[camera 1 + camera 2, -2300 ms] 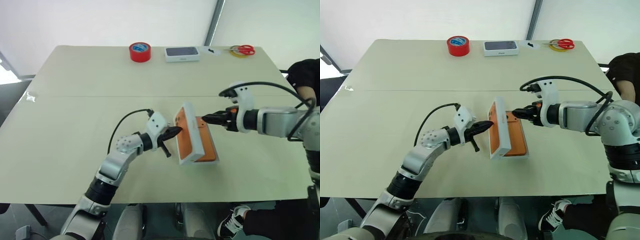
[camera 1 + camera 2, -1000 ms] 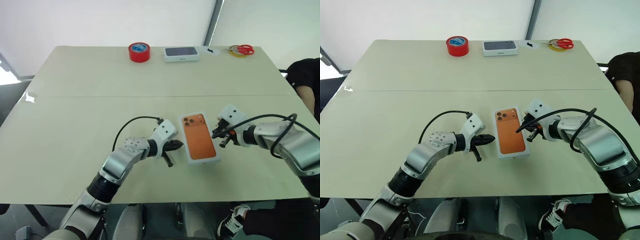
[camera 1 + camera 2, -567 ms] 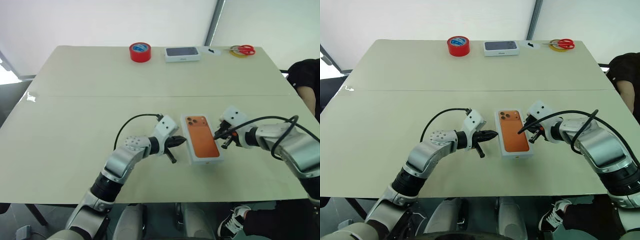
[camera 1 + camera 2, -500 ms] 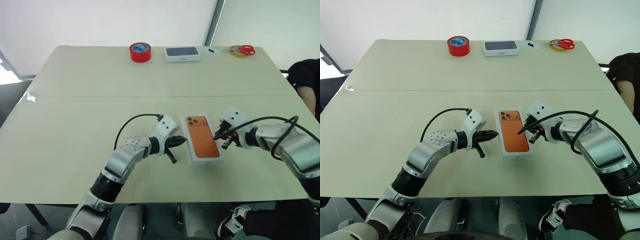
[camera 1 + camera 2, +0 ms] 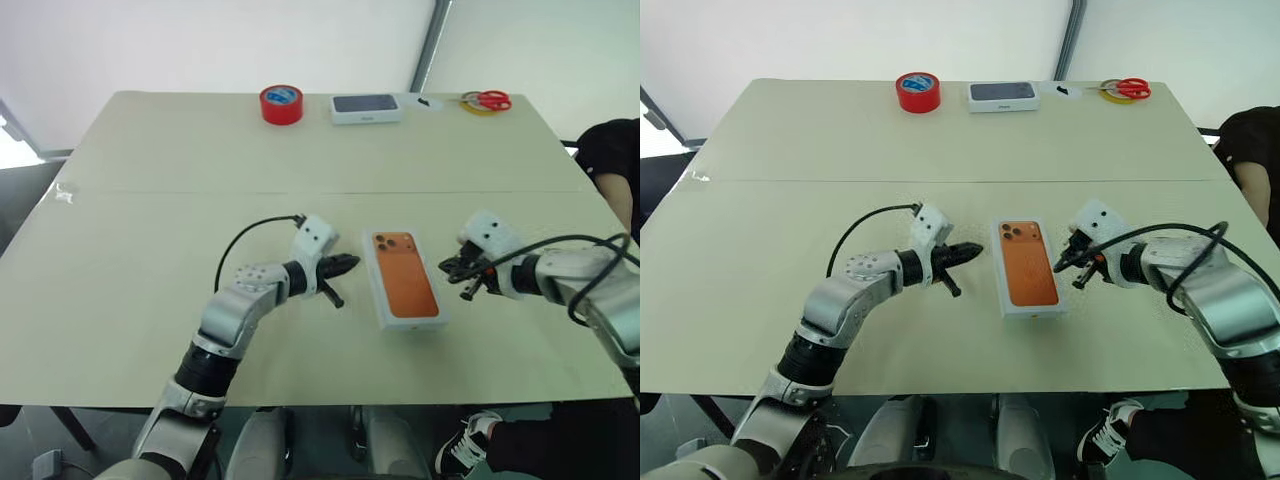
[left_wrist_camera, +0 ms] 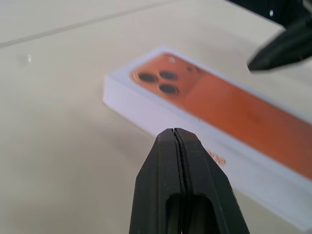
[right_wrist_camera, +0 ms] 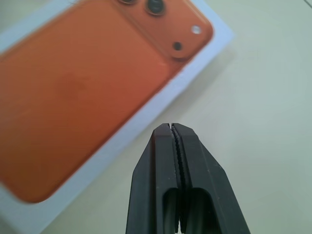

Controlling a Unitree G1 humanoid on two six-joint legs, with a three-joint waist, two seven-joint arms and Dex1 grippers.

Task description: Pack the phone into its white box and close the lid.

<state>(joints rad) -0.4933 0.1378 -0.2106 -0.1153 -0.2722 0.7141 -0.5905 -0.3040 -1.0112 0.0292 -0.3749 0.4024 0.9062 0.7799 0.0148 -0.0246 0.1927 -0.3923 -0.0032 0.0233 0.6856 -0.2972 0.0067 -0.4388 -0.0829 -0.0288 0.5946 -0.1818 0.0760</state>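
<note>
Closed white box (image 5: pixel 404 289) — flat, mid-table

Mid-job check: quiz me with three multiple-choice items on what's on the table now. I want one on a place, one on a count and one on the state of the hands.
1. Where is the red tape roll?
A. beside the orange phone
B. at the table's far edge, left of the dark-topped box
C. under the right hand

2. How many dark lenses show on the phone?
A. one
B. two
C. three

3. How do the hands stand?
A. both shut, empty
B. both open
C. left shut on the white box

Answers:
1 B: the red tape roll sits by the dark-topped box.
2 C: the phone shows three in the left wrist view.
3 A: the left hand and right hand flank the white box, fingers together.
</note>
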